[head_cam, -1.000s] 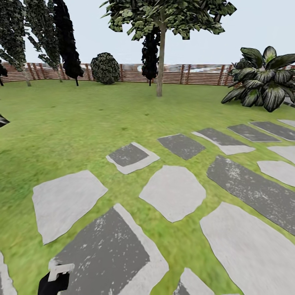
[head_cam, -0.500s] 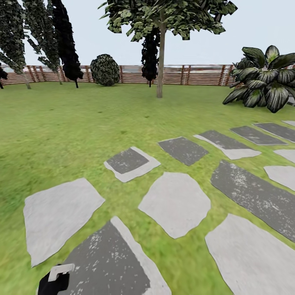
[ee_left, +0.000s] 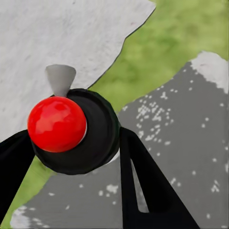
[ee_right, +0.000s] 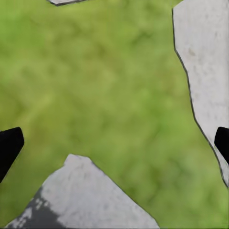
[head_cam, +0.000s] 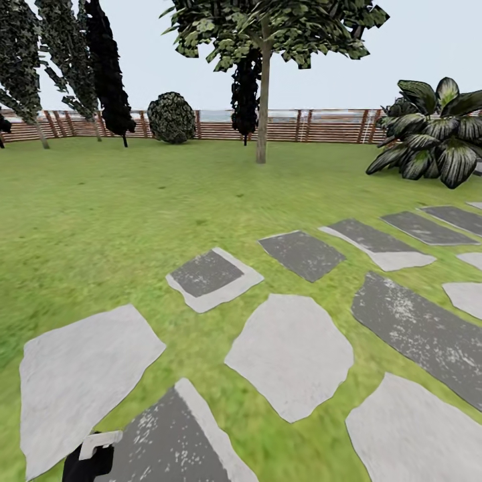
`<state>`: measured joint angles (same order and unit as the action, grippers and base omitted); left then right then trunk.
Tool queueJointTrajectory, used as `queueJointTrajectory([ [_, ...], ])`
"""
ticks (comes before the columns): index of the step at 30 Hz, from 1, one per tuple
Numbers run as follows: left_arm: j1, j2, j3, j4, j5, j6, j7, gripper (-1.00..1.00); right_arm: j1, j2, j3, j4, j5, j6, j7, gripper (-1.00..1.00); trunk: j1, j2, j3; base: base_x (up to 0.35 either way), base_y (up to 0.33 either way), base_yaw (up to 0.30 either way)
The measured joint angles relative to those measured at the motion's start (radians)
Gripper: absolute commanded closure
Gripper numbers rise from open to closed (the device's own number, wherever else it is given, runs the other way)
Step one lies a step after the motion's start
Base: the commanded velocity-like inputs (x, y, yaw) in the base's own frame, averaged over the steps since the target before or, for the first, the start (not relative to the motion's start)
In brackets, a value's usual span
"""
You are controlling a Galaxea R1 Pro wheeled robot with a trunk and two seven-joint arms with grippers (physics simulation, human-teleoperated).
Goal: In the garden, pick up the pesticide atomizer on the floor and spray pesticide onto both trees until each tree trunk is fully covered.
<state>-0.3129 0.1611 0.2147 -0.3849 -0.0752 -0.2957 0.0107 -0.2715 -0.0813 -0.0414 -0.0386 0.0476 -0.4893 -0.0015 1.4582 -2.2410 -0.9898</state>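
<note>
**Atomizer in left gripper, lawn and trees ahead**

Left gripper (ee_left: 71, 157): dark fingers (ee_left: 143, 181) clamped on either side of the pesticide atomizer (ee_left: 78, 133), a round black body w/ a red ball cap (ee_left: 56, 124) and a small grey nozzle tip (ee_left: 60, 78) poking out beyond it. It hangs over a dark speckled paving slab (ee_left: 186, 152), w/ a grass strip and a pale slab just past that. In the head view the same arm end shows low at the near-left corner as a black lump w/ a white piece on top (head_cam: 94, 455), over the edge of the dark slab (head_cam: 167, 442).

Right gripper (ee_right: 114, 143): the two black fingertips (ee_right: 8, 145) sit far apart at opposite edges of the wrist view, nothing between them; grass below, pale slabs around.

Beyond the dark slab: more stepping stones, pale (head_cam: 288, 355) and dark (head_cam: 207, 274), running off to the right across the garden lawn (head_cam: 120, 214). Further on, a thin-trunked leafy tree (head_cam: 262, 94) stands mid-lawn; a broad-leaved striped palm (head_cam: 435, 137) to its right. Behind the tree, a brown slatted fence (head_cam: 321, 124), a round dark bush (head_cam: 171, 117) and tall dark conifers (head_cam: 107, 67) at far left. No containers visible.
</note>
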Motion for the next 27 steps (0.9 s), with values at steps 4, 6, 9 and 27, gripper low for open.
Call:
queueJointTrajectory([
  [4,0.000,0.000,0.000,0.000,0.000,0.000,0.000,1.00,0.000,0.000,0.000,0.000,0.000,0.000,0.000,-1.00,0.000,0.000,0.000,0.339,0.000,0.000],
  [6,0.000,0.000,0.000,-0.001,0.000,0.000,-0.001,1.00,0.000,0.000,0.000,0.000,0.000,0.000,0.000,-1.00,0.000,0.000,0.000,0.339,0.000,0.000],
  [9,0.000,0.001,0.000,-0.001,0.000,0.000,-0.001,1.00,0.000,0.000,0.000,0.000,0.000,0.000,0.000,-1.00,0.000,0.000,0.000,0.338,0.000,0.000],
  [27,0.000,0.001,0.000,-0.002,0.000,0.000,-0.001,1.00,0.000,0.000,0.000,0.000,0.000,0.000,0.000,-1.00,0.000,0.000,0.000,0.338,0.000,0.000],
])
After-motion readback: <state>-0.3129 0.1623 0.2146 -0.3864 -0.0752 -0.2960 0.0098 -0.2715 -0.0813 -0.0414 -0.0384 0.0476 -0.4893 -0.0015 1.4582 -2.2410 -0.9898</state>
